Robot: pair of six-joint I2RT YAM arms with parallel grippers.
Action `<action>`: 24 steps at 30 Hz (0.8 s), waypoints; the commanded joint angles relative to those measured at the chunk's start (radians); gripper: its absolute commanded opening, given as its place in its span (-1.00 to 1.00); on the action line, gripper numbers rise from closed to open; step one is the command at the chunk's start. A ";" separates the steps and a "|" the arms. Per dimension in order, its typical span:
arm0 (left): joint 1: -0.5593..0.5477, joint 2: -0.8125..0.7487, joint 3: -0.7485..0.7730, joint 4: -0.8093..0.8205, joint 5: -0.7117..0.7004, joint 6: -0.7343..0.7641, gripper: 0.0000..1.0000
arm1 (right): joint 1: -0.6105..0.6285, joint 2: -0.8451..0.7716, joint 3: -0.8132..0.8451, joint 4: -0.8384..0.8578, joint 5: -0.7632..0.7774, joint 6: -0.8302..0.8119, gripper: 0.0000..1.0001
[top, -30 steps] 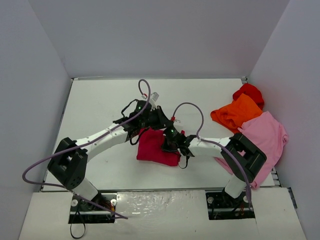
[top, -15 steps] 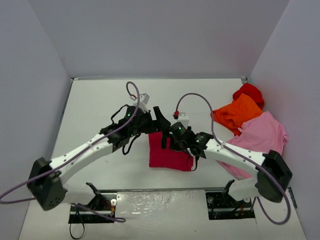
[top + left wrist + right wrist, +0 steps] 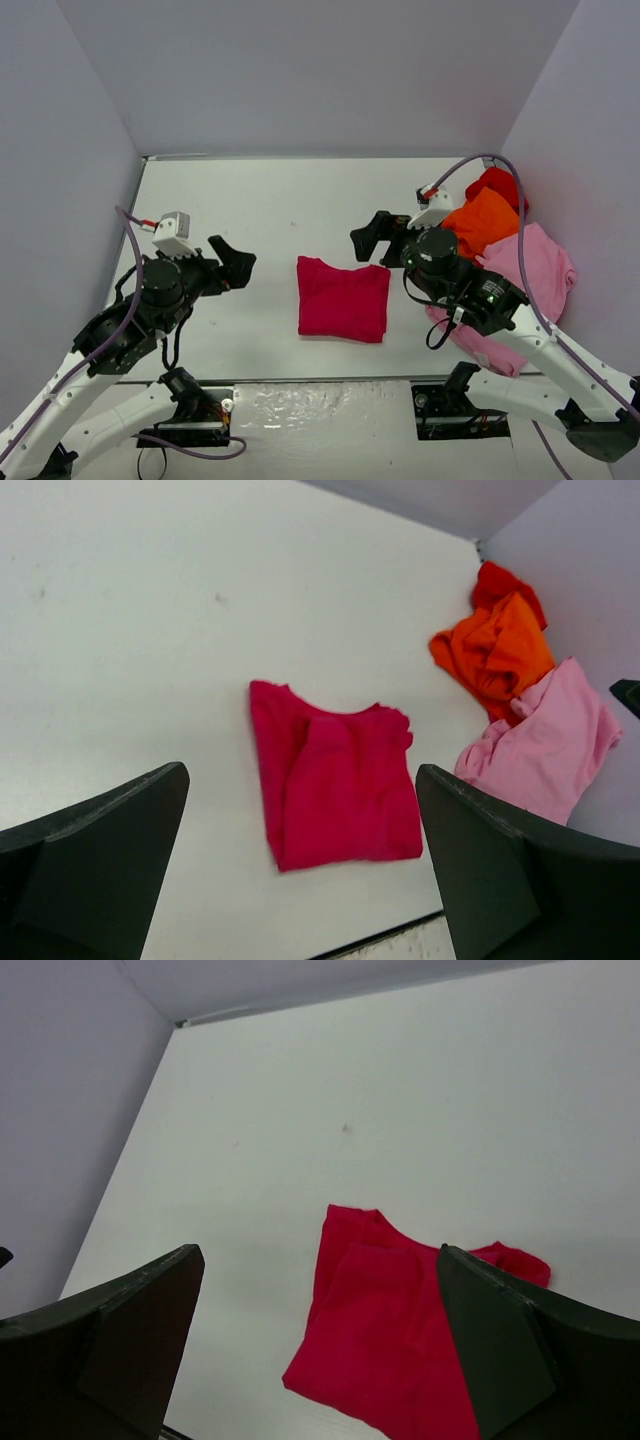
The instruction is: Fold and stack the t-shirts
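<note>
Two grippers hang over the white table [image 3: 250,200], each with its fingers wide apart and holding nothing. Just to the right of the left gripper [image 3: 238,265] lies the folded raspberry-red shirt [image 3: 342,298], directly below the right gripper [image 3: 368,242]. Further right, behind that gripper, the orange shirt [image 3: 483,222], the bright red shirt [image 3: 497,185] and the pale pink shirt [image 3: 540,265] lie crumpled together.

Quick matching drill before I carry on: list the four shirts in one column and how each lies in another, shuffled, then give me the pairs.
Shirts:
1. raspberry shirt
2. orange shirt
3. pink shirt
4. red shirt

How each lies:
A. nearest in the heap on the right
B. folded, lying alone in the middle
C. farthest back in the heap
D. crumpled, in the middle of the heap

Pairs: 1-B, 2-D, 3-A, 4-C
</note>
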 commanded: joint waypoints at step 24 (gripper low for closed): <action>-0.003 0.599 -0.231 0.603 0.467 -0.069 -1.00 | -0.269 0.215 -0.377 0.145 -0.186 0.074 -1.00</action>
